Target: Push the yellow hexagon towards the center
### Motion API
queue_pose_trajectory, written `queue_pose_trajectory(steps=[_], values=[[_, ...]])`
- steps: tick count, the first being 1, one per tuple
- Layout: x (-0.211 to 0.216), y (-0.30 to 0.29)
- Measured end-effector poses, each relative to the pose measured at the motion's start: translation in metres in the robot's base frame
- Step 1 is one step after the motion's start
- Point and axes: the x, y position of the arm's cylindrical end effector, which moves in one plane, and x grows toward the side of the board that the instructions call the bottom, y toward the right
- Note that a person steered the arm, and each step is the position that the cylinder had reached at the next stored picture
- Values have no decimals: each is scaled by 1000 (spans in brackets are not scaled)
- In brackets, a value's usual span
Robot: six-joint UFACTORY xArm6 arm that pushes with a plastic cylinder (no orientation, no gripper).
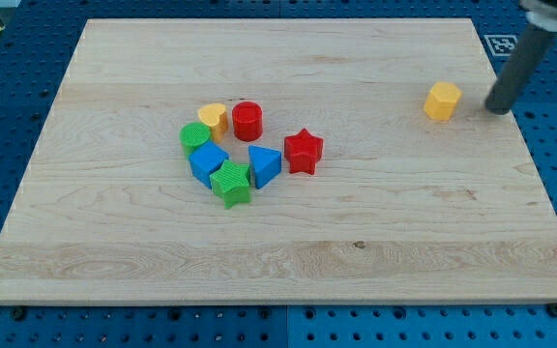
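No readable words, numbers or brand names are showing anywhere; a black-and-white square marker [500, 43] is sitting just off the board's [288, 256] top right corner, partly hidden by the rod; its pattern is carrying no legible characters.

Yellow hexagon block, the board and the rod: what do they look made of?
Yellow hexagon block: likely plastic, matte, uniform colour. Pale wooden board: wood, visible grain and plank seams, smooth finish. Dark rod: possibly metal or plastic, dull sheen; my tip sits right of the hexagon, apart from it.
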Motion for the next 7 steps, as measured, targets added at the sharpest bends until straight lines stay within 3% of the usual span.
queue_pose_trajectory(steps=[1, 2, 4, 6, 7], values=[[1, -65], [0, -72], [-41, -9], [-20, -112], [-20, -122]])
